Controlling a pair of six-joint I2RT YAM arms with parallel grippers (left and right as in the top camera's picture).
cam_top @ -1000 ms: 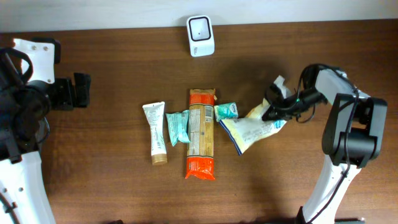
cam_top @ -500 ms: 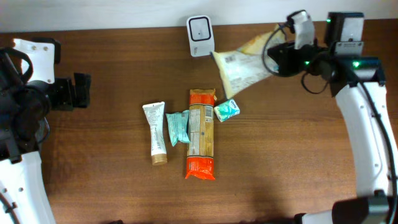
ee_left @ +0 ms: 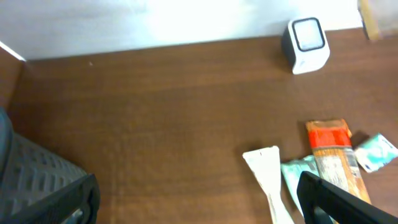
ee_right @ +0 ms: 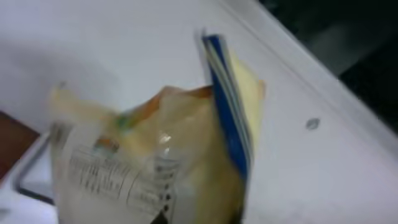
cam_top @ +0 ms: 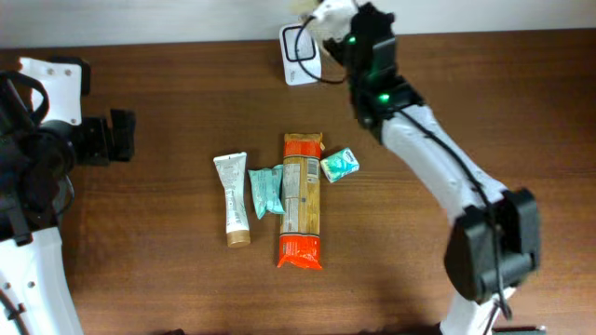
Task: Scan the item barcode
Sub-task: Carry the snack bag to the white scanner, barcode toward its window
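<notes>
Between the shut jaws of right gripper (cam_top: 324,20): yellow snack bag (ee_right: 149,155), scanner (cam_top: 302,58) just beside them.
Bag mostly hidden under the arm from overhead, blurred and cropped at the wrist, its print unreadable. Left gripper (cam_top: 116,137) spread wide, holding nothing.

Scanner (cam_top: 304,73) stands at the surface's (cam_top: 168,112) back edge; before it, left to right: tube (cam_top: 233,210); sachet (cam_top: 266,190); long packet (cam_top: 301,199); small packet (cam_top: 339,165).
</notes>
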